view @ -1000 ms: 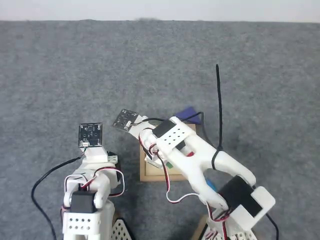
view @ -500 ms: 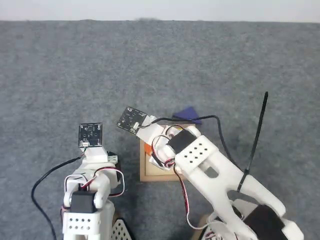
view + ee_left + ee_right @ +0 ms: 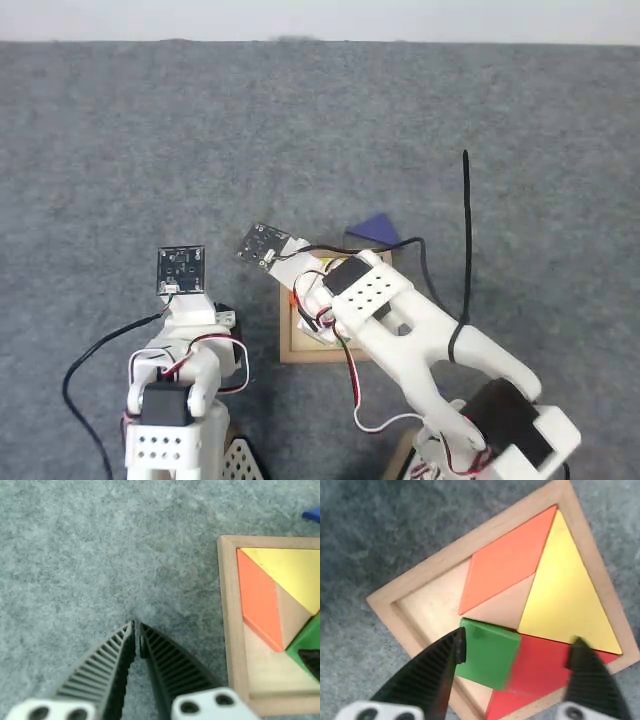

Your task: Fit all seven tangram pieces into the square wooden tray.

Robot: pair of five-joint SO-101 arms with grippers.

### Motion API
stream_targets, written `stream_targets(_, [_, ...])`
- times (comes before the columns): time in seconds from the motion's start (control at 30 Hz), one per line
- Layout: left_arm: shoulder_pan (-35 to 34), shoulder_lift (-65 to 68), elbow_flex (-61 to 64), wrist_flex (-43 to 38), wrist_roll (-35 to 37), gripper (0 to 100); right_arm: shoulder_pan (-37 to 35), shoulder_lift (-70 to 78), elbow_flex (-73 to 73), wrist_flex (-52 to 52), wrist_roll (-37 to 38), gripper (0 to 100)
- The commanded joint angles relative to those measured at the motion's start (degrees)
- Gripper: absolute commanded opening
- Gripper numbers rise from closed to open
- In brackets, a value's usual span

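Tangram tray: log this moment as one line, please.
left claw shut, over carpet beside tray | right claw open, over green piece in tray | blue piece outside tray

Likely robotics lab bench: grey felt mat [image 3: 140, 120] as work surface (plain pale wall [image 3: 320, 20] behind)

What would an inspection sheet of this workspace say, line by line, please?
Surface: grey mat under everything.
Job's things: wooden tray holds orange piece, yellow triangle, green square and red piece, with bare wood showing; blue piece lies on the mat outside it.
Clutter: nothing seen.
Grippers: left gripper shut, over the mat beside the tray; right gripper open, over the tray.
Cables: black cable rises from the right arm.
Surroundings: pale strip beyond the mat's far edge.
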Motion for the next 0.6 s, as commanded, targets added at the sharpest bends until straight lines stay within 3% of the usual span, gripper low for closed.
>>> stream_targets(0.0, [-0.35, -1.14, -0.66, 0.09, -0.53, 1, -0.22, -0.57, -3.87, 0.48, -1.32, 38.3])
stream_targets(0.17, [-0.35, -1.14, -0.66, 0.09, -0.53, 1, 2.15, -5.14, -4.84, 2.15, -5.01, 31.8])
stream_targets(0.43, [-0.35, -1.14, -0.66, 0.09, -0.53, 1, 8.75, -15.6, 5.27, 5.14, -3.78, 0.3])
stream_targets(0.57, [-0.35, -1.14, -0.66, 0.09, -0.53, 1, 10.42, -25.01, 13.19, 6.64, -4.13, 3.2])
